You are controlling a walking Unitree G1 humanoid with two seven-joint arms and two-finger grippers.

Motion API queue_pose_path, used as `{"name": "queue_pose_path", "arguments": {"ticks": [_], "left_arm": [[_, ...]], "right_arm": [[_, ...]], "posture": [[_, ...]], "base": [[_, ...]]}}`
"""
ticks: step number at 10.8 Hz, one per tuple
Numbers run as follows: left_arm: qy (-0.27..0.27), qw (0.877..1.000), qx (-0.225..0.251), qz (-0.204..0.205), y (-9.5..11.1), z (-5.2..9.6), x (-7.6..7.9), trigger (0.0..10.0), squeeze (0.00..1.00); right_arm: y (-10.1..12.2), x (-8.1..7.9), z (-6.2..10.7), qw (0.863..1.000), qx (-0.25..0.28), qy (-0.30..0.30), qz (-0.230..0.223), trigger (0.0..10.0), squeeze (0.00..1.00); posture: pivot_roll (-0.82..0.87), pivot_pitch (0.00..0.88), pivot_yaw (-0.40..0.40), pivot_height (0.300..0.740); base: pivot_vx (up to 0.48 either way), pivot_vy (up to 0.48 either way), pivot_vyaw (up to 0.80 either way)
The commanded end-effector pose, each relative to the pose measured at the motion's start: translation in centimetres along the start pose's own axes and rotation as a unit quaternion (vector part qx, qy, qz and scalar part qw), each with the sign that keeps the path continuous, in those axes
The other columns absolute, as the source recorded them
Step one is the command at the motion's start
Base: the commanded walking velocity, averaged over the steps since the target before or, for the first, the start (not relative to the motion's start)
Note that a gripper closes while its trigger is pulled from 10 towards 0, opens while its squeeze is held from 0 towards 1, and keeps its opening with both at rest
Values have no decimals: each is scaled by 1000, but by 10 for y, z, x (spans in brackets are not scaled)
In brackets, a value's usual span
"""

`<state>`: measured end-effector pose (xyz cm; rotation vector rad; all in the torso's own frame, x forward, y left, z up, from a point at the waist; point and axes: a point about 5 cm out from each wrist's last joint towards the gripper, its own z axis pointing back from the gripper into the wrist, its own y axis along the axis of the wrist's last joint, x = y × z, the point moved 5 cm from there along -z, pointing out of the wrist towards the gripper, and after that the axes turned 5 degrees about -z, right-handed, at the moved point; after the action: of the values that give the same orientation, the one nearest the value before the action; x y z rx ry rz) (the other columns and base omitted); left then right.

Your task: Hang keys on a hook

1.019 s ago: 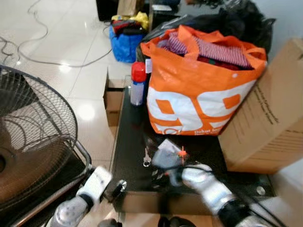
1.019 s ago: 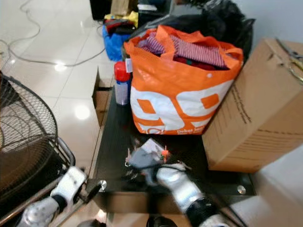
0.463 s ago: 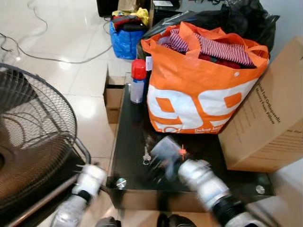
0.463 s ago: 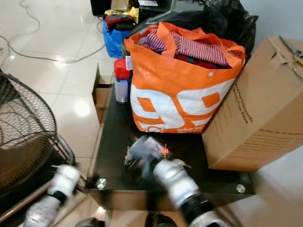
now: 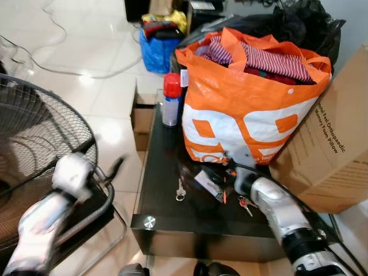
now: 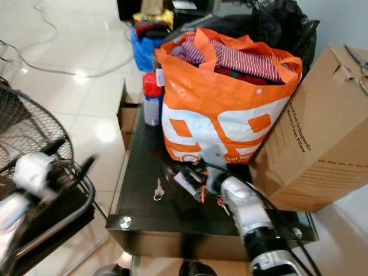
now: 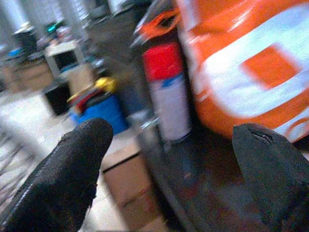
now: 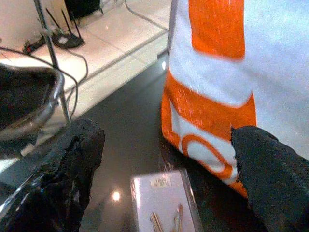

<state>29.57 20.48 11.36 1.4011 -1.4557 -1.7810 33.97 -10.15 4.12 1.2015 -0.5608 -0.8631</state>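
Keys on a small silver ring (image 5: 180,190) are seen lying on the black glass table (image 5: 161,172). Just beside them, the right gripper (image 8: 164,159) is held wide open and empty, above a clear plastic card (image 8: 161,198), near the orange-and-white shopping bag (image 5: 247,109). The left gripper (image 7: 169,164) is raised open and empty by the black wire fan (image 5: 40,149).

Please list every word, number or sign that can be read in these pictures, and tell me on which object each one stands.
Large white shapes like "99": on the orange bag.
Small white line beginning "Dekat": low on the same bag, the rest too blurred.
Black lettering on the cardboard box: "Orthopaedic Memory Foam Pillow", the rest too small to read surely.
Label on the spray can: unreadable.
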Motion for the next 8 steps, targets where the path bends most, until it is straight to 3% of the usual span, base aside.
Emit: {"name": "queue_pose_path", "arguments": {"ticks": [1,2,3,5,6,7,8], "left_arm": [[-32,999,14,6,20,-11,9,10000,0],[-68,997,23,10,45,-20,20,10000,0],[-100,995,16,7,57,-24,29,10000,0],[-137,990,18,5,66,-29,33,10000,24],[-156,987,-19,27,69,-34,29,10000,43],[-132,990,-40,31,66,-39,26,10000,27],[-105,988,-104,54,52,-44,30,10000,0]], "right_arm": [[-7,8,7,1000,-15,-16,0,10000,0],[-11,8,8,999,-26,-22,5,10000,0],[-15,8,8,999,-35,-31,3,10000,0],[-28,-1,10,998,-51,-38,-1,10000,0],[-26,-7,15,998,-43,-37,-12,10000,0],[-28,-4,19,998,-42,-48,-13,10000,0],[-30,4,25,996,-39,-76,-23,10000,0]], "posture": [[94,18,-72,740],[98,11,-83,740],[98,8,-91,740],[78,0,-99,740],[70,0,-84,740],[65,0,-71,740],[47,0,-35,740]], "base": [[0,0,0],[0,0,0],[0,0,0],[0,0,0],[0,0,0],[0,0,0],[0,0,0]]}}
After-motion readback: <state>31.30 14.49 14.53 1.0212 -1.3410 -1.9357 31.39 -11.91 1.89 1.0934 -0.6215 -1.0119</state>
